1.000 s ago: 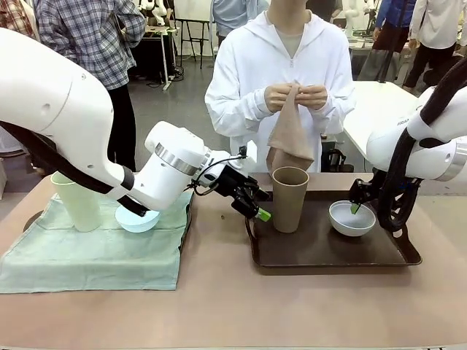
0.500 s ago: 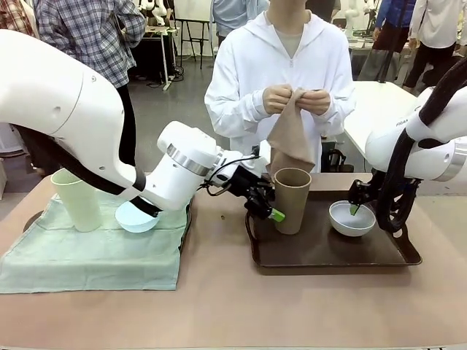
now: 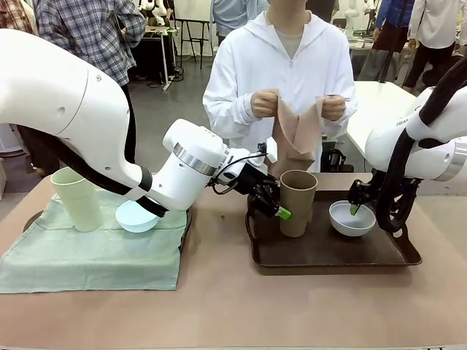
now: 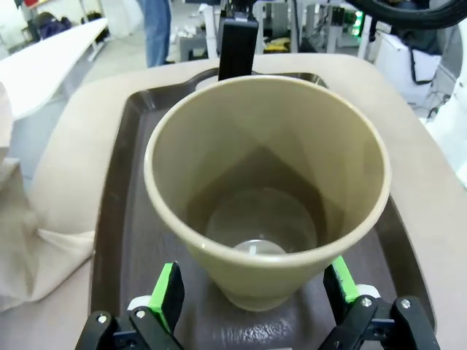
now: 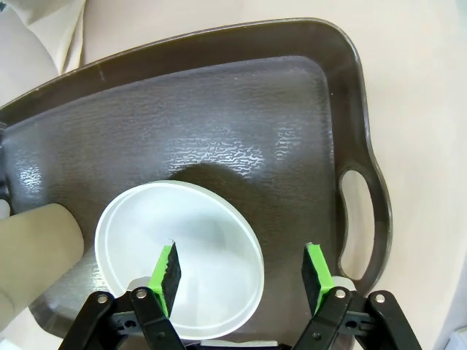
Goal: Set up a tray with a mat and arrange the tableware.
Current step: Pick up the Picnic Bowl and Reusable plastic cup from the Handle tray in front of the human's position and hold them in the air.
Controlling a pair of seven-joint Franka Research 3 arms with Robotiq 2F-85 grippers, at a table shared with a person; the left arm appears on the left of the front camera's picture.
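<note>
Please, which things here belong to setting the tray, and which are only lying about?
Belong to the job: brown tumbler, white bowl, dark tray, beige cloth held up, pale green tumbler, light blue bowl, green cloth.
Not part: white side table behind, bystander in a checked shirt.

Robotics lab, open-hall type: white left arm [image 3: 66,109] and right arm [image 3: 416,142] at shared table [image 3: 219,306], bare grey floor [image 3: 171,109], bystanders [image 3: 95,36] around, another white work table [image 3: 379,109] behind
</note>
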